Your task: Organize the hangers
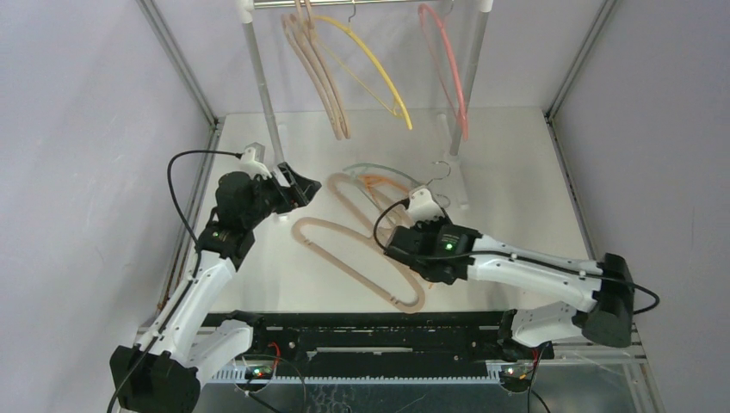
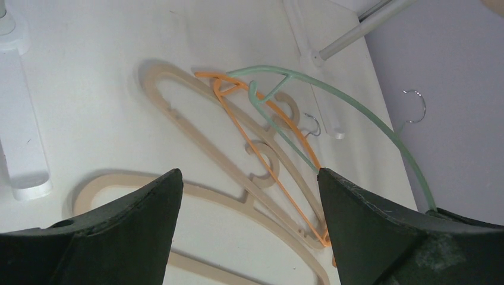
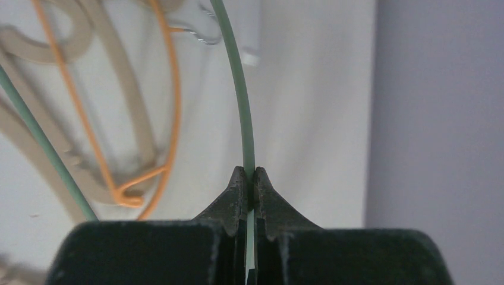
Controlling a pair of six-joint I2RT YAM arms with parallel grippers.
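My right gripper (image 1: 405,234) (image 3: 248,173) is shut on one arm of the thin green hanger (image 3: 238,89) (image 2: 356,113) (image 1: 374,169), whose far side is raised off the table. Under it lie a thin orange hanger (image 2: 238,119) (image 3: 174,89) (image 1: 379,182) and two thick beige hangers (image 2: 196,127) (image 2: 119,181) (image 1: 344,258), flat on the table. My left gripper (image 1: 306,185) (image 2: 249,178) is open and empty, above the beige hangers. Beige hangers (image 1: 318,77), a yellow one (image 1: 370,69) and a pink one (image 1: 448,69) hang on the rail.
The white-and-metal rail frame stands at the back, with posts (image 1: 262,86) (image 1: 472,86) and white feet (image 2: 24,148) on the white table (image 1: 516,172). Grey walls close in both sides. A black bar (image 1: 370,327) runs along the near edge.
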